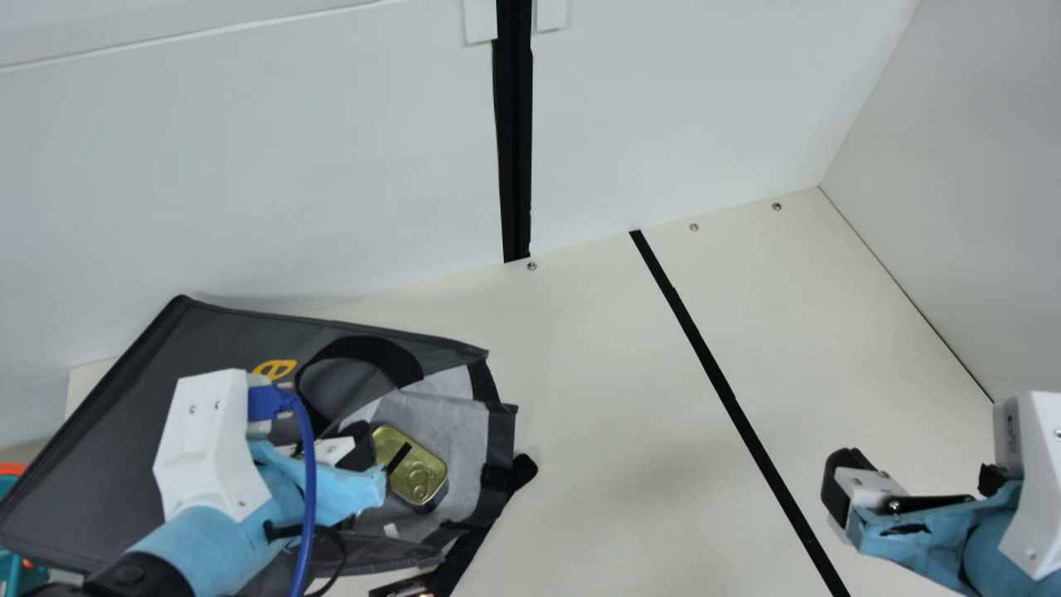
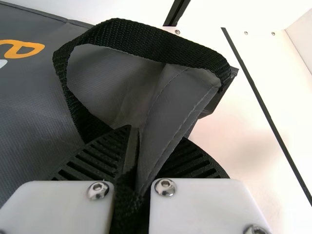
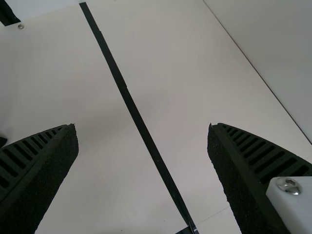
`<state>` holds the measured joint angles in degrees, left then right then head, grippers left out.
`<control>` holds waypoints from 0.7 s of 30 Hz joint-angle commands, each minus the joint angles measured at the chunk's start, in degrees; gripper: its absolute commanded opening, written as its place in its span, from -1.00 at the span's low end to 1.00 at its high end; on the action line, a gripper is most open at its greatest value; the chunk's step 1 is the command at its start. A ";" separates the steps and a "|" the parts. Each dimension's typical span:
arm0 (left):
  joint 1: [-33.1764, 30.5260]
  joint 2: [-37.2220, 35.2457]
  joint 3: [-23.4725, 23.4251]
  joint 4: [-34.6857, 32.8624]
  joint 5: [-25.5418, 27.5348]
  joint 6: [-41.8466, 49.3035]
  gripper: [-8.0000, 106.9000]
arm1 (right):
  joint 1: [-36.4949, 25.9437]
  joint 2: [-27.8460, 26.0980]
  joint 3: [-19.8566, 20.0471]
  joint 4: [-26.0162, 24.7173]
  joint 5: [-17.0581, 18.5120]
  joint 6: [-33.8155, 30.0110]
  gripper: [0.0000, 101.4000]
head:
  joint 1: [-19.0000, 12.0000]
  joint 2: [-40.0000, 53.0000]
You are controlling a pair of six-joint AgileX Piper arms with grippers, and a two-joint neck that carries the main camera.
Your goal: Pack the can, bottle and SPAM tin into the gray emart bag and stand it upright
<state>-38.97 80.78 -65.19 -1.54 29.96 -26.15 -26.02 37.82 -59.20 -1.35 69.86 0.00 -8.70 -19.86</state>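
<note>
The gray bag (image 1: 116, 431) lies on its side at the left of the table, its mouth facing right. Inside the mouth, on the pale lining, rests the SPAM tin (image 1: 412, 468) with its gold pull-tab lid showing. My left gripper (image 1: 375, 464) is over the bag beside the tin; in the left wrist view the left gripper (image 2: 139, 165) is shut on the bag's gray edge, close to the black strap handle (image 2: 141, 41). At the right, my right gripper (image 1: 841, 497) is above the bare table, and in the right wrist view the right gripper (image 3: 144, 146) stands open with nothing between its fingers.
A black tape line (image 1: 729, 398) crosses the cream table (image 1: 613, 431) between the bag and my right arm. White walls (image 1: 249, 182) stand behind and at the right. A teal and orange object (image 1: 12, 489) is at the far left edge.
</note>
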 commanded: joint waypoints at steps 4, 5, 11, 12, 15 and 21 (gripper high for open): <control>0.00 0.00 0.00 0.00 0.00 0.00 -1.00 | 0.30 0.09 -0.21 -0.11 0.05 -0.02 0.87 | -1.30 -0.14; 0.00 0.00 0.00 0.00 0.00 0.00 -1.00 | 0.37 0.21 -0.43 -0.13 0.05 0.01 0.87 | -1.30 -0.14; 0.00 0.00 0.00 0.00 0.00 0.00 -1.00 | 0.22 1.82 -3.14 -0.09 0.05 -0.54 0.87 | -1.30 -0.14; 0.00 0.00 0.00 0.00 0.00 0.00 -1.00 | 0.15 2.19 -3.66 0.02 0.05 -0.69 0.87 | -1.30 -0.14; 0.00 0.00 0.00 0.00 0.00 0.00 -1.00 | -0.55 3.38 -5.06 0.92 0.05 -1.46 0.87 | -1.30 -0.14; 0.00 0.00 0.00 0.00 0.00 0.00 -1.00 | -2.27 6.17 -6.97 3.92 0.05 -3.67 0.87 | -1.30 -0.14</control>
<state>-38.97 80.78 -65.19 -1.54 29.96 -26.15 -27.91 43.53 -66.02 1.80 69.87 -3.21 -8.70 -19.86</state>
